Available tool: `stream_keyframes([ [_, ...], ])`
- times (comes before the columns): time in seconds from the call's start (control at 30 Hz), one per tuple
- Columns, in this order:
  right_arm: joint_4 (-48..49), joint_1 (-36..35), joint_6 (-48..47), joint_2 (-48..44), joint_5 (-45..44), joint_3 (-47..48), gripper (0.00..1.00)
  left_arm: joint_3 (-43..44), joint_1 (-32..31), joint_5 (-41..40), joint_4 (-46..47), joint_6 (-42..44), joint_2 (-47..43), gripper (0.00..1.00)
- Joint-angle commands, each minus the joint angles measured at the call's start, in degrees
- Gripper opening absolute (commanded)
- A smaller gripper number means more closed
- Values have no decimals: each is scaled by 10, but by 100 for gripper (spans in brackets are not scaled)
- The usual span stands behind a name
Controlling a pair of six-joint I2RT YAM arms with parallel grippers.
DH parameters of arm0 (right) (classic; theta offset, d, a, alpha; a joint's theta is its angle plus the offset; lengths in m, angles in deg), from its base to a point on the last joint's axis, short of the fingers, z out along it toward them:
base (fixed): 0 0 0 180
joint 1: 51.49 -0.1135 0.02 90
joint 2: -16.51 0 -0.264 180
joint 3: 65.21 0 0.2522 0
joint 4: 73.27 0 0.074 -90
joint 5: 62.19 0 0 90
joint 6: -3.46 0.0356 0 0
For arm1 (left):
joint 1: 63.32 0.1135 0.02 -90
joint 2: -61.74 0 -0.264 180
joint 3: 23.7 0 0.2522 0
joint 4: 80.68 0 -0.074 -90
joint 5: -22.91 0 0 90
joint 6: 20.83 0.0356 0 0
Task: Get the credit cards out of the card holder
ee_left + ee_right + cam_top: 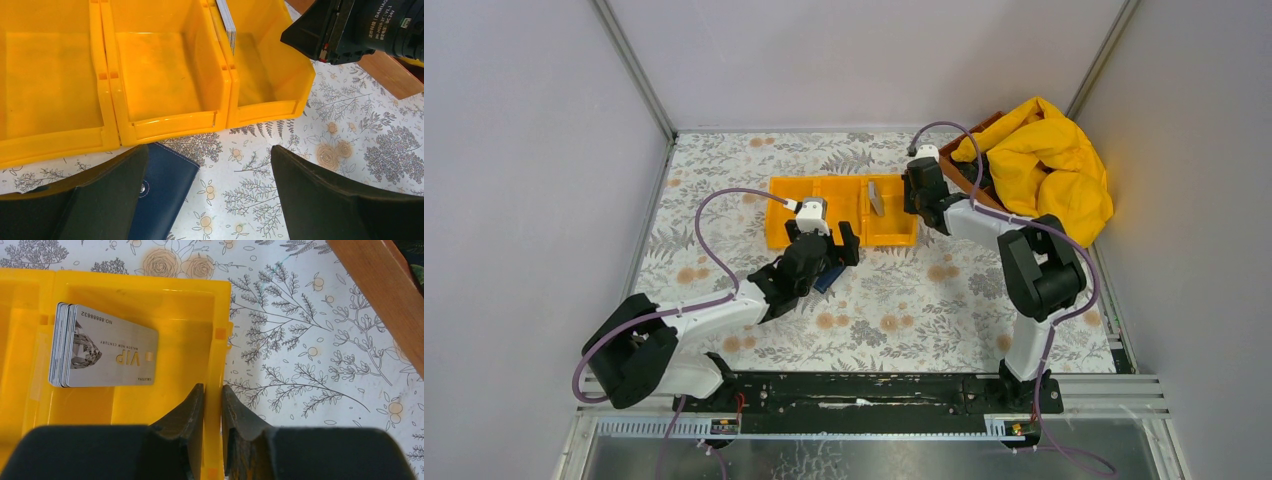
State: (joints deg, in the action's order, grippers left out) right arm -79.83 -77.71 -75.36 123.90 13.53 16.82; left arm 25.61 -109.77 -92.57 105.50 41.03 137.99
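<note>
A stack of silver-grey credit cards (107, 347) stands on edge in the right compartment of the orange tray (215, 340), leaning on its left wall; the same credit cards (876, 196) show from above. My right gripper (212, 390) is shut on the tray's right side wall, one finger on each side of it. The dark blue card holder (165, 190) lies flat and closed on the table in front of the tray (165, 125), partly hidden under one finger. My left gripper (209, 152) hovers over it, open and holding nothing.
A yellow cloth (1049, 165) is heaped over a wooden box (969, 165) at the back right, close to the right arm. The tray's left and middle compartments (160, 70) hold nothing. Grey walls enclose the floral tabletop.
</note>
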Motion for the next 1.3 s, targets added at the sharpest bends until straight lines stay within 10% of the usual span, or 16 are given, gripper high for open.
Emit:
stream_keyframes([
  [0.0,-11,-2,-6,-50,16,7,19,1,0,-2,37,5,5,100],
  [0.3,-4,-2,2,-137,47,-28,56,8,0,30,33,14,11,100],
  [0.63,9,-2,36,-271,54,-125,67,12,13,64,38,63,17,100],
  [0.83,24,-2,58,-354,85,-223,92,2,38,117,64,150,46,95],
  [1.27,16,-2,38,-399,91,-294,99,-12,49,130,-46,151,31,97],
])
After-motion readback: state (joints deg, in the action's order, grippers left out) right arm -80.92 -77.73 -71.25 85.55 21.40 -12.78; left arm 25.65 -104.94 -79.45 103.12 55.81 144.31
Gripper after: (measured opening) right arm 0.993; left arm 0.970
